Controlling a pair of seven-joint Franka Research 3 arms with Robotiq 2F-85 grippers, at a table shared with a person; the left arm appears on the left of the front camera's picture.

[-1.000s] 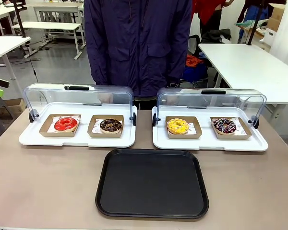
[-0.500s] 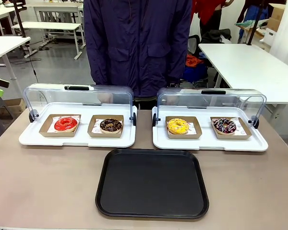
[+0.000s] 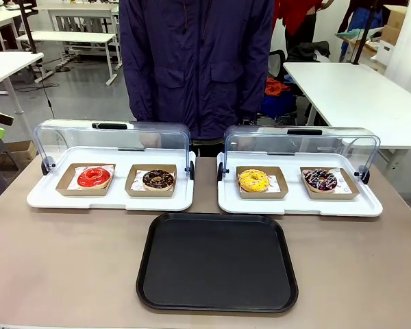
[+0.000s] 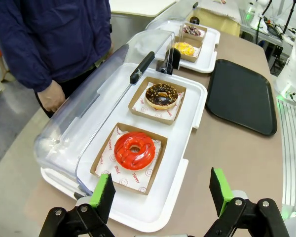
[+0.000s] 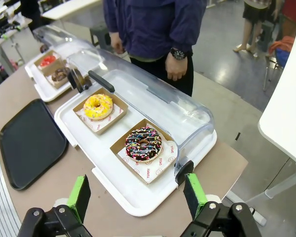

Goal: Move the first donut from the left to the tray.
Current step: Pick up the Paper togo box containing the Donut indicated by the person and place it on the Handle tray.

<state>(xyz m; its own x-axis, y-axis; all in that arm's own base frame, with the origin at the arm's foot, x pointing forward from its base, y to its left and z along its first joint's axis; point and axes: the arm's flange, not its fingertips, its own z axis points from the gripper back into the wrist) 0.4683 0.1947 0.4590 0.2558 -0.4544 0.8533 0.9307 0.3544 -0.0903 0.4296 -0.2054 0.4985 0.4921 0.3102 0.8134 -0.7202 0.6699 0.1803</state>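
The grey-brown tabletop (image 3: 68, 260) carries a flat black tray (image 3: 217, 262). Beyond the black tray lie the left white tray (image 3: 48, 200) and the right white tray (image 3: 298, 205). They sit side by side with a narrow gap, both just clear of the black tray's far rim.

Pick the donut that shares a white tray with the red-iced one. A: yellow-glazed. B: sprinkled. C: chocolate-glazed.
C: the chocolate-glazed donut sits in its own cardboard tray beside the red-iced donut, both on the left white lidded tray.
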